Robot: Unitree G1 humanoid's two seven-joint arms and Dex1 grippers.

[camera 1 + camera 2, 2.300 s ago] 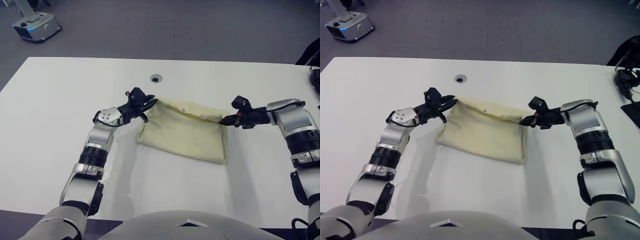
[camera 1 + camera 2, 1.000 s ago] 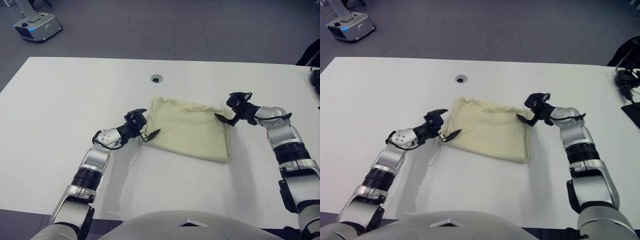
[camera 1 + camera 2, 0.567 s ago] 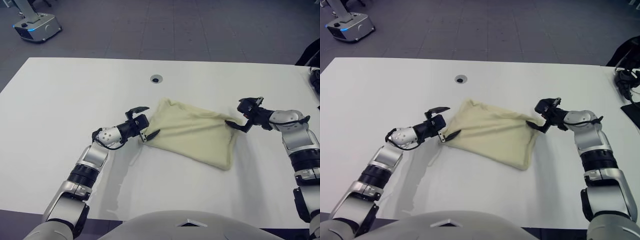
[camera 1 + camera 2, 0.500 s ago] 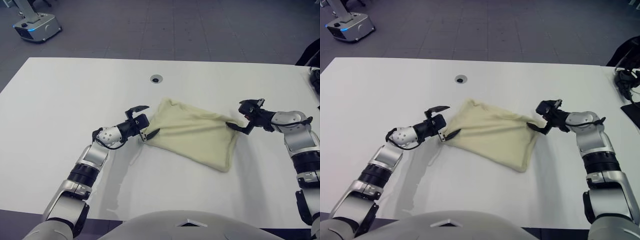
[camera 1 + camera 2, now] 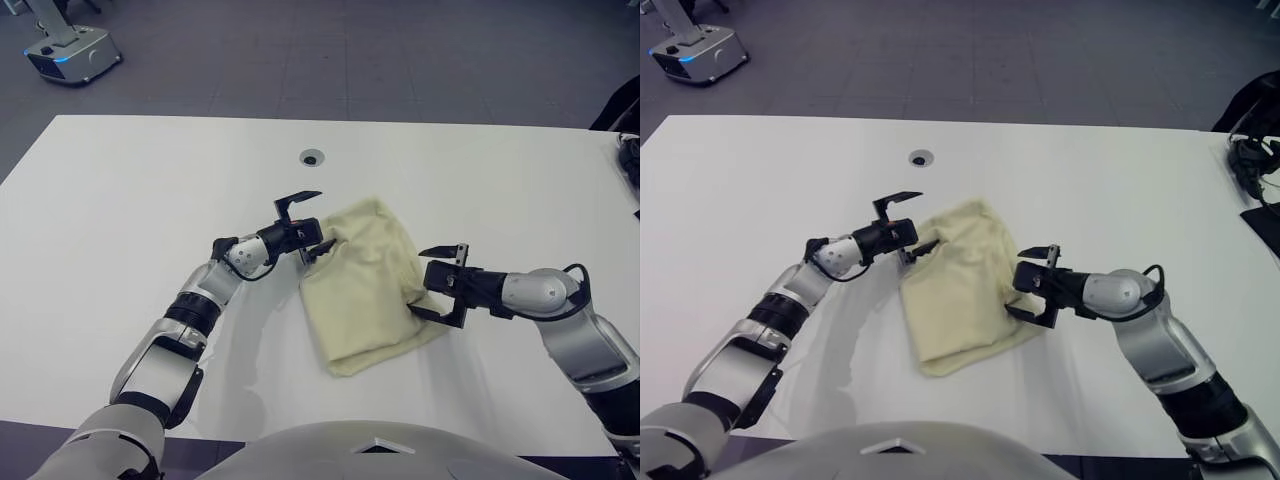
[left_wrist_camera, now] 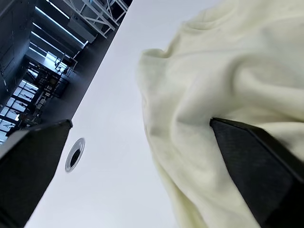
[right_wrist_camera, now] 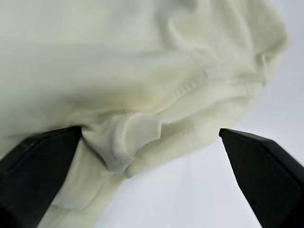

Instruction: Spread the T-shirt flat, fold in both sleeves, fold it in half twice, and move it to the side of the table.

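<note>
As the folded T-shirt (image 5: 365,280) (cream) lies near-to-far, left claw (image 5: 312,222) spread, right claw (image 5: 438,283) spread.

Your white table (image 5: 120,200) bore the folded cream T-shirt (image 5: 360,290), lying near the round cable hole (image 5: 312,157), on the hole's robot side.

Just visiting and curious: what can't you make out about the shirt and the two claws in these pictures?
- T-shirt sleeves and layer count: head views, hidden under its top fold.
- Whether right claw touches cloth: right wrist view, too close.
- Black object at table's right edge: right eye view, cut off.
</note>
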